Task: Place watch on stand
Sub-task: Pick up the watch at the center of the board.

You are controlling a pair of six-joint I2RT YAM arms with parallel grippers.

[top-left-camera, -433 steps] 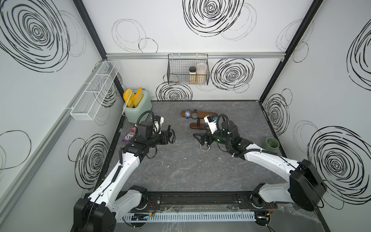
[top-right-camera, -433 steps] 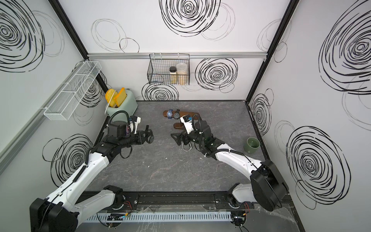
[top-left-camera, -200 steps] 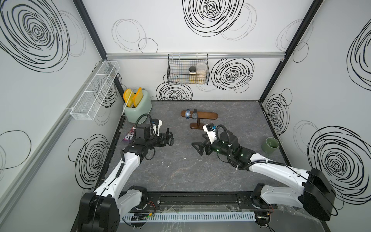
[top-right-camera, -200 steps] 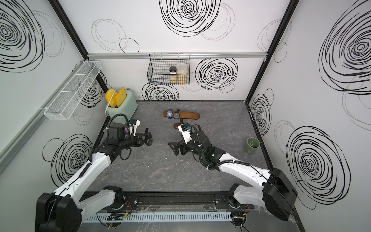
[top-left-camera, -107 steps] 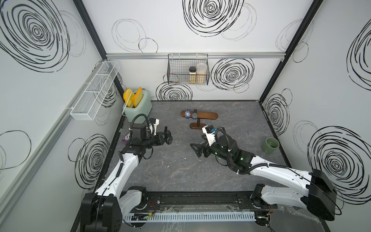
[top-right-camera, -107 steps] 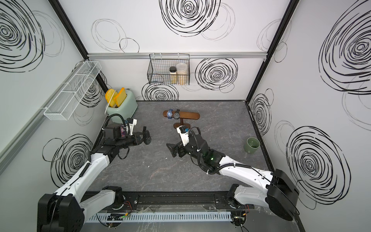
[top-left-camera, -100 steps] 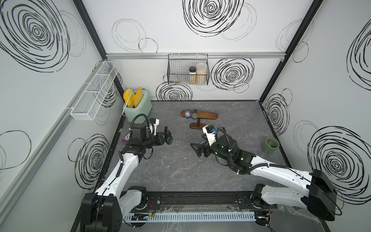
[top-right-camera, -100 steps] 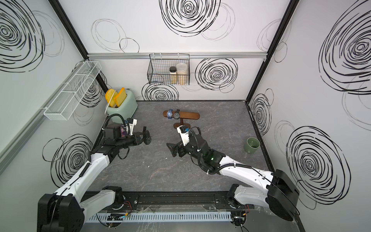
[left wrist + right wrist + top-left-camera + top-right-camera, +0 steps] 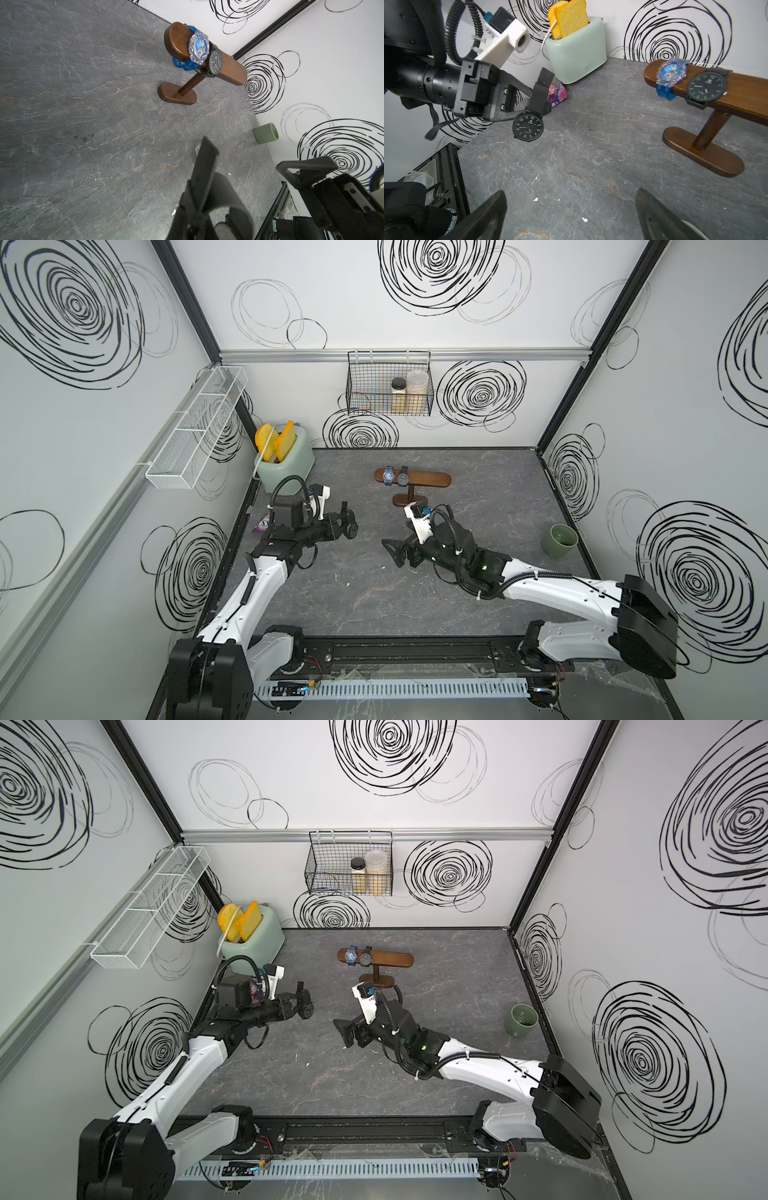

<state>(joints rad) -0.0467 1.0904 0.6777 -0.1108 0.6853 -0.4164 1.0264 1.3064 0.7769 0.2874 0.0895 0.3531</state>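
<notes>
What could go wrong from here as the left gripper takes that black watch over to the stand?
The held watch hangs from the left gripper by its strap alone, so it may swing or slip.
The blue watch and a second black watch fill the end of the stand nearer that arm; the strap might knock them.
The bar sits on one thin post, so a push at its end could tip it.

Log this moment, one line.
left gripper: shut on black watch | right gripper: open, empty | stand: blue watch, second black watch
</notes>
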